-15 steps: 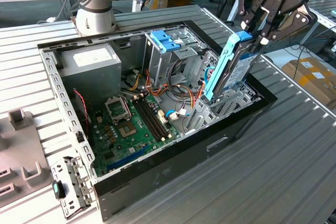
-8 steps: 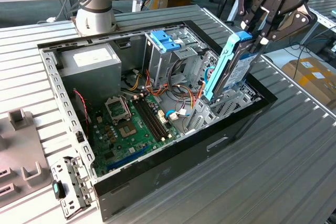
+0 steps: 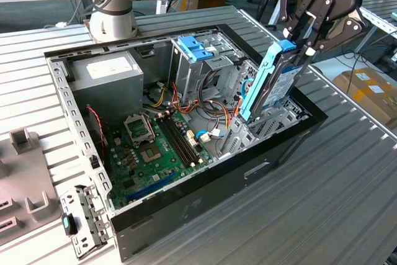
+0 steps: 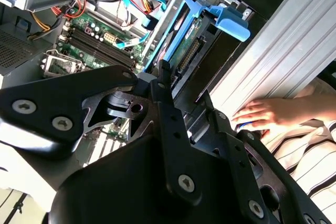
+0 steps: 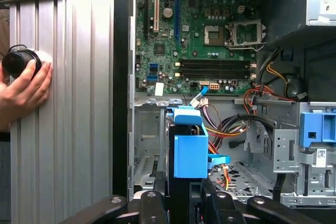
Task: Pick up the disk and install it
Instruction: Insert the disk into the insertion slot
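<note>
The disk (image 3: 273, 88) is a silver-grey drive with blue side rails. It stands on end, tilted, with its lower end down in the drive bay at the exterior view's right end of the open computer case (image 3: 205, 197). My gripper (image 3: 304, 51) is shut on its upper end, one finger on each flat face. In the second wrist view the disk (image 4: 181, 38) runs away from my fingers (image 4: 164, 72) into the case. In the first wrist view its blue rail (image 5: 190, 148) rises between my gripper (image 5: 181, 199) fingers.
A blue bracket (image 3: 195, 46) tops the drive cage beside the bay. The grey power-supply box (image 3: 108, 72) and the motherboard (image 3: 155, 147) take up the other end, with loose cables between. A person's hand (image 4: 268, 114) rests on the slatted table by the case. Grey fixtures (image 3: 25, 147) lie at the exterior view's left.
</note>
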